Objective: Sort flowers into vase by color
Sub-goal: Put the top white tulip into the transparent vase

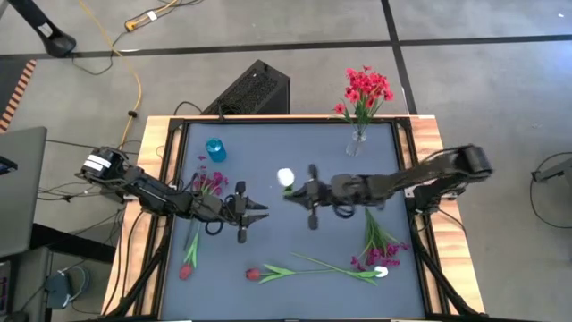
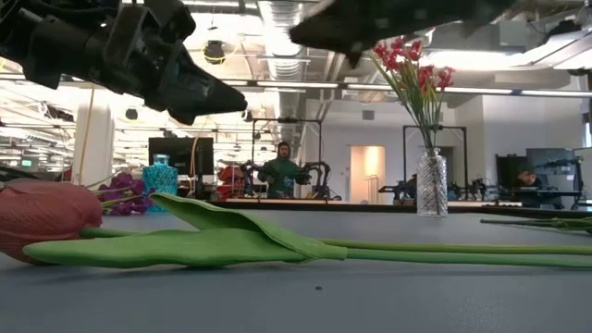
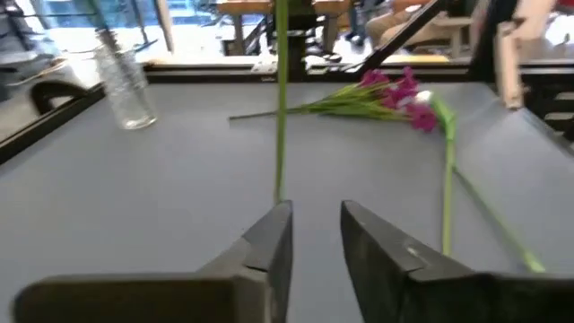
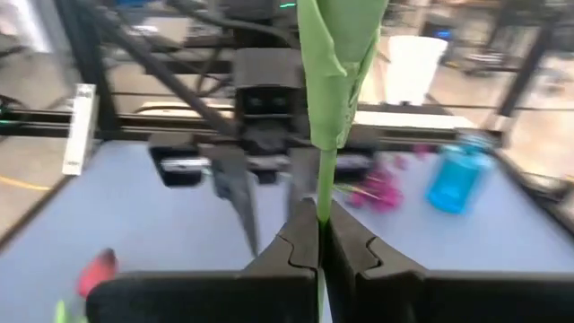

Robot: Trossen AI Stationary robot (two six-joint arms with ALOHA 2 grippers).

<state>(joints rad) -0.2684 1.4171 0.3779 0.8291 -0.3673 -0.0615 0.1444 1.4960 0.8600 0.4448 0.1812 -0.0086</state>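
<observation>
My right gripper (image 1: 288, 193) hangs over the table's middle, shut on a white flower (image 1: 286, 177) with a green stem and leaf (image 4: 336, 72). My left gripper (image 1: 261, 210) faces it from the left, open; in the left wrist view its fingers (image 3: 316, 220) stand just short of the stem's lower end (image 3: 278, 179), apart from it. A clear vase (image 1: 357, 143) with red flowers (image 1: 365, 89) stands at the far edge, and a blue vase (image 1: 215, 149) stands far left. Magenta flowers (image 1: 210, 183), two red tulips (image 1: 253, 274) (image 1: 188, 268) and a magenta-and-white bunch (image 1: 380, 258) lie on the table. My right gripper pinches the white flower's green stem (image 4: 320, 193) between its two fingers, below the leaf. The fingers come level from the table's right and lie across the stem. The flower is lifted clear and stands about upright, with the bloom (image 4: 414, 67) above and the stem's lower end hanging below.
The table has a raised black rim (image 1: 161, 134). A red tulip (image 2: 46, 217) with long leaves (image 2: 231, 240) lies near the near edge. A black box (image 1: 255, 89) sits on the floor beyond the far edge. People show in the room behind (image 2: 282, 171).
</observation>
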